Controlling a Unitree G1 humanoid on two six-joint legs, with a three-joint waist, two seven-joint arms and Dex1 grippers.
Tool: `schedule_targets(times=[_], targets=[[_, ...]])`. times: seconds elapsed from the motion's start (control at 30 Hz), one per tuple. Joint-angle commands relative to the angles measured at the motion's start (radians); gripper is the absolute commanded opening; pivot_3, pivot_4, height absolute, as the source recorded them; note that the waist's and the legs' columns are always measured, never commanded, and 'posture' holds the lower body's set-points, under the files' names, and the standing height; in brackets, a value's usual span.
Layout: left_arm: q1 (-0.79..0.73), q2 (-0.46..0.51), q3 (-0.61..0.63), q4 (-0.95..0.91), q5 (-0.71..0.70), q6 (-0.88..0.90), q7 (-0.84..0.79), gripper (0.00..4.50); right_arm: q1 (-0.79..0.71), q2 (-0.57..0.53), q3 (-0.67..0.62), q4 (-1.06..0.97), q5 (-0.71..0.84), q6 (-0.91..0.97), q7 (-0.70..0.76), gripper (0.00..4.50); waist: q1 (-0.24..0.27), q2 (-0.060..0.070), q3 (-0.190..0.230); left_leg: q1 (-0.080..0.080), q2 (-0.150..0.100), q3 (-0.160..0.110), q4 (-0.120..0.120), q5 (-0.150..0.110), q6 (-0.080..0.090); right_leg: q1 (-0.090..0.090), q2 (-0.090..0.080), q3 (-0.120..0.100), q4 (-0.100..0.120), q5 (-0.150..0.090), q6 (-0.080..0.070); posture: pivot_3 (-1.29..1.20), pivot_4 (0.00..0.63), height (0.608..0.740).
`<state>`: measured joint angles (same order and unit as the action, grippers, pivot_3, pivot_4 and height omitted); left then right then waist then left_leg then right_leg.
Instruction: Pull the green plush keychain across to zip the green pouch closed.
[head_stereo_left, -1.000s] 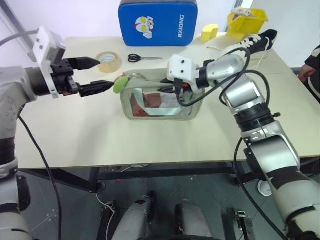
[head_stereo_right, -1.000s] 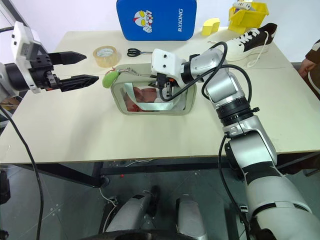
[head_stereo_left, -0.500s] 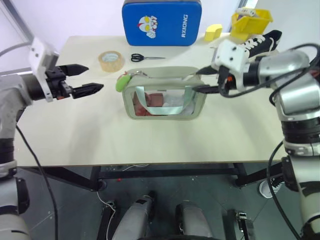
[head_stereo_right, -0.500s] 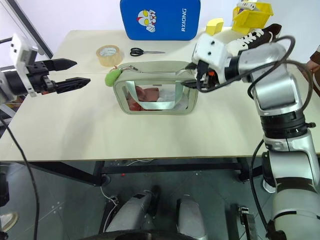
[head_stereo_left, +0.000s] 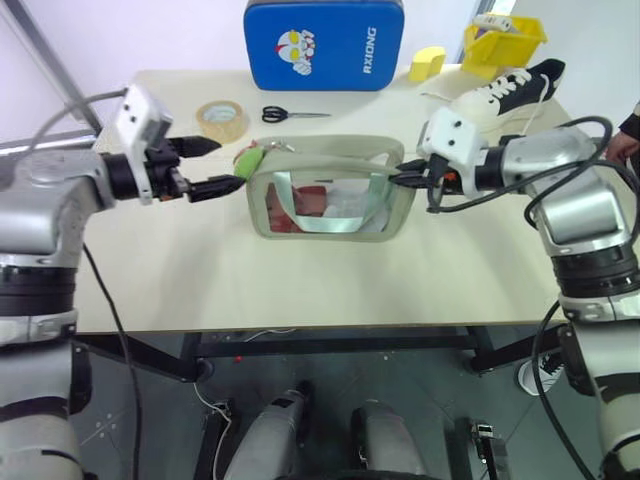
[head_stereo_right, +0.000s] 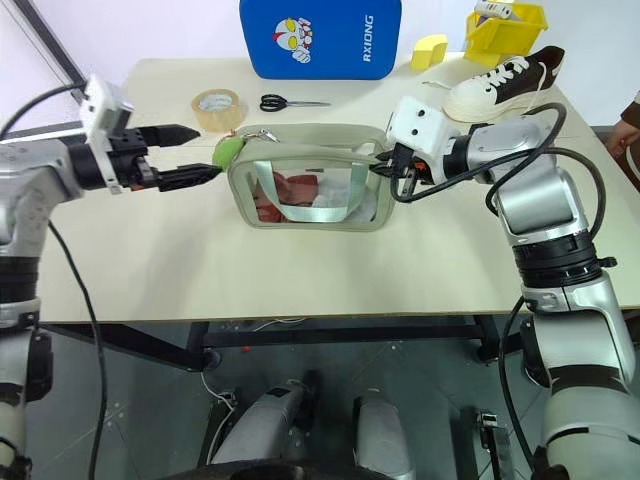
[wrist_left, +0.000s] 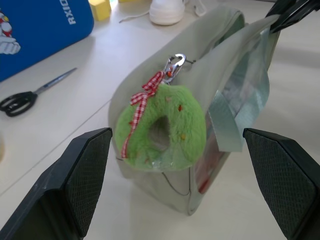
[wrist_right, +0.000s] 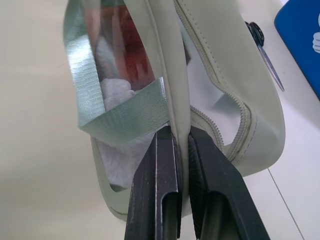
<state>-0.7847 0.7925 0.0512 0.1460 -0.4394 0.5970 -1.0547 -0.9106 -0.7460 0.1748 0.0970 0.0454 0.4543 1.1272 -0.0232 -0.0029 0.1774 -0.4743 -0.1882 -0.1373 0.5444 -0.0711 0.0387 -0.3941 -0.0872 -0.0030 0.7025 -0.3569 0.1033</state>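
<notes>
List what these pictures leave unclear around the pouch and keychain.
- The green pouch's contents: red and white shapes blurred behind its clear window in the eye views.
- The zipper slider: hidden behind the green plush keychain, left wrist view.
- Yellow bin's contents: cut off by the top edge.

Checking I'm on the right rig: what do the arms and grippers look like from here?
Both arms are silver-grey metal with black joint bands and loose black cables. Each wrist carries a white camera block. The left gripper and right gripper each have two slim black fingers; the left gripper's pads are broad, with fine cross-hatching.
</notes>
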Motion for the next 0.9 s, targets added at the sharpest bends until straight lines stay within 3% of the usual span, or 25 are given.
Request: schedule_targets(times=[0.03,0.07,0.17,0.27,0.4,0.63,0.9], targets=[[-0.01,-0.009,-0.003,0.003,0.029,-0.045,0.008,4.5,0.004,0.007,-0.006,-0.053,0.022,-0.001,0.006,0.04,-0.003,0.0,0.0,0.0,0.0,0.0,0.0,0.0,0.0,0.0,0.0,0.0,0.0,0.0,0.0,0.0,0.15,0.74],[-0.009,-0.011,-0.006,0.007,0.037,-0.054,0.005,4.5,0.005,0.007,-0.006,-0.056,0.023,0.0,0.005,0.04,-0.006,0.0,0.0,0.0,0.0,0.0,0.0,0.0,0.0,0.0,0.0,0.0,0.0,0.0,0.0,0.0,0.15,0.74],[-0.038,-0.026,-0.004,0.05,0.049,-0.066,0.019,3.63,0.006,0.006,-0.005,-0.062,0.027,0.004,0.001,0.0,-0.015,0.0,0.0,0.0,0.0,0.0,0.0,0.0,0.0,0.001,0.0,0.0,0.0,0.0,0.0,0.0,0.15,0.74],[-0.048,-0.025,-0.01,0.065,0.057,-0.081,0.007,2.26,0.005,0.007,-0.004,-0.065,0.03,0.008,-0.003,0.0,-0.02,0.0,0.0,0.0,0.0,0.0,0.0,0.0,0.0,0.001,0.0,0.0,0.0,0.0,0.0,0.0,0.15,0.74],[-0.079,-0.018,-0.006,0.085,0.058,-0.084,-0.005,0.07,0.002,0.011,-0.003,-0.064,0.028,0.009,-0.009,0.0,-0.02,0.0,0.0,0.0,0.0,0.0,0.001,0.0,0.0,0.001,0.0,-0.001,0.0,0.0,0.0,0.0,0.15,0.74],[-0.248,-0.112,0.02,0.11,-0.021,-0.016,0.005,0.02,-0.01,0.026,0.004,-0.046,0.024,-0.005,-0.017,0.0,-0.019,-0.001,0.0,0.0,0.0,-0.001,0.003,0.0,0.0,0.002,0.0,-0.001,0.0,0.001,0.001,0.0,0.15,0.74],[-0.236,-0.193,-0.14,0.122,0.134,-0.191,-0.021,0.02,-0.025,0.046,0.009,-0.038,0.02,-0.017,-0.023,0.0,-0.025,-0.001,0.0,0.0,0.0,-0.001,0.005,0.003,-0.002,0.006,0.0,-0.001,0.001,0.001,0.002,0.0,0.15,0.74]])
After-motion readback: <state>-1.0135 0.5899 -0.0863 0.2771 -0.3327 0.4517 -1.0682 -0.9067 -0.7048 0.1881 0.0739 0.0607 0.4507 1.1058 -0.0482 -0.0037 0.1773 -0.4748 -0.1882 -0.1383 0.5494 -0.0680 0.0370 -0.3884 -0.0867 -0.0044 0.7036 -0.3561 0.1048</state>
